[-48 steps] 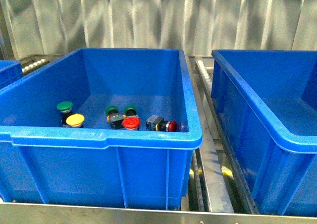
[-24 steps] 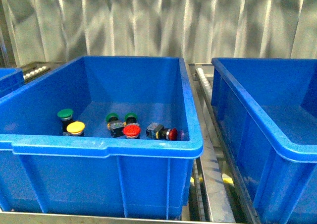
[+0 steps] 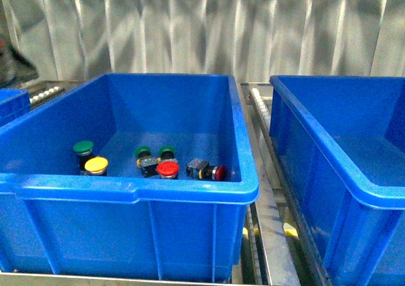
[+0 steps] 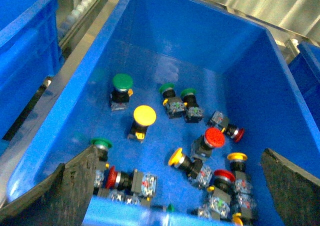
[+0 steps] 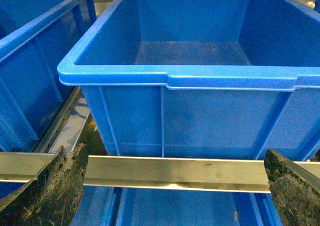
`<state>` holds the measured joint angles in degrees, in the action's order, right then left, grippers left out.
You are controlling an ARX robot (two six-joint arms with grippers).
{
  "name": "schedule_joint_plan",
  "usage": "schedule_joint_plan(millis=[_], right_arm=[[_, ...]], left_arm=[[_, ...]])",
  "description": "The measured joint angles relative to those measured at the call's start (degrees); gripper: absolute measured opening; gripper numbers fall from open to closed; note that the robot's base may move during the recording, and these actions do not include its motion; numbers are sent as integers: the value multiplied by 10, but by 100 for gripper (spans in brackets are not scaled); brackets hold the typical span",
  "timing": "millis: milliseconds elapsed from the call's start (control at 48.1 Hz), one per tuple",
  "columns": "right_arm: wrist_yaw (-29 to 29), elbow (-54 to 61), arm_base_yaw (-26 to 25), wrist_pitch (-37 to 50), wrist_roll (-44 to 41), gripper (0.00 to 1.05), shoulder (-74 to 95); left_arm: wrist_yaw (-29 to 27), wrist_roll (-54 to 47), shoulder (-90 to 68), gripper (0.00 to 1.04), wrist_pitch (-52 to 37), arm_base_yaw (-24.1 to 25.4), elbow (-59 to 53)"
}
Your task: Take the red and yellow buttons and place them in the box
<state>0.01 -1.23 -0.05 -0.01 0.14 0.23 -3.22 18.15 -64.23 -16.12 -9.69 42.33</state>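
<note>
Bin (image 4: 150,41): red buttons (image 4: 214,137), yellow buttons (image 4: 144,115), green buttons (image 4: 121,81) inside | left tool (image 4: 178,153) released above | right tool (image 5: 176,151) released, facing second box (image 5: 175,81)

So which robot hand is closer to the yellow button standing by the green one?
Left. The left gripper hangs open above the bin holding the yellow button. The right gripper faces the empty box from outside its wall, with no buttons in its view.

Four red buttons (image 4: 215,137); three yellow buttons (image 4: 144,115), perhaps a fourth in the blur; four green buttons (image 4: 121,81); three blue boxes (image 3: 126,191).
</note>
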Motion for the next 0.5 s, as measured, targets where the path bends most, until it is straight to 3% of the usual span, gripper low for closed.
schedule_joint_plan(millis=[187, 499], right_arm=[[0, 0, 0, 0, 0, 102, 0], [0, 0, 0, 0, 0, 102, 0]], left_arm=[[-54, -8, -173, 97, 119, -33, 213], [-90, -7, -398, 97, 334, -91, 483]])
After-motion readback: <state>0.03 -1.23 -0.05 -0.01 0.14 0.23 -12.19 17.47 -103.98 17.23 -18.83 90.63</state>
